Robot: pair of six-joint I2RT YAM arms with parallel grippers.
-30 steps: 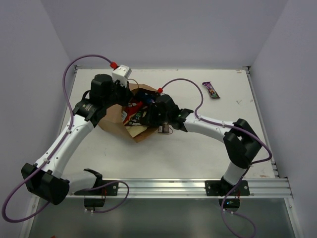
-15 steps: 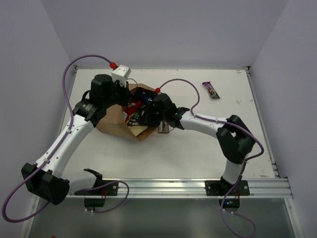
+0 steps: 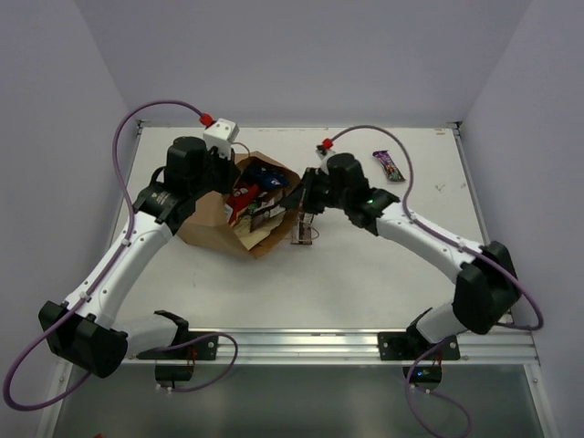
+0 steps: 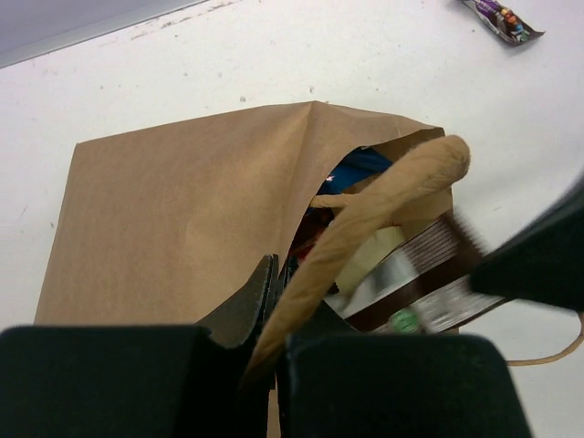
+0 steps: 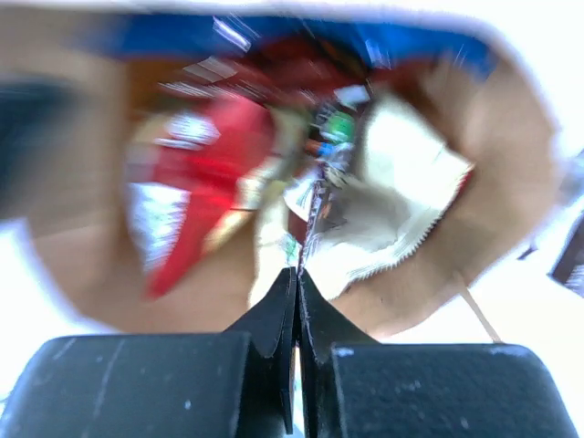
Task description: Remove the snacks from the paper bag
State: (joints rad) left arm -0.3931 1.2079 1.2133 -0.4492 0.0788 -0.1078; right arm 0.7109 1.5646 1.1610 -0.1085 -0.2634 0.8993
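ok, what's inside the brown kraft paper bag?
In the brown kraft paper bag: red crinkly packet, blue packet, white crimped packet, brown-and-white packet at the mouth. Deeper contents are covered.

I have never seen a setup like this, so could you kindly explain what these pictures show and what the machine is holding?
Two robot arms stand on a white table. One picture looks down from above; the other two come from cameras on each wrist. The left gripper pinches the rim of a brown paper bag lying on its side, full of snacks. The right gripper is shut at the bag's mouth, apparently on the edge of a brown packet. A purple candy bar lies apart, near the far right corner.
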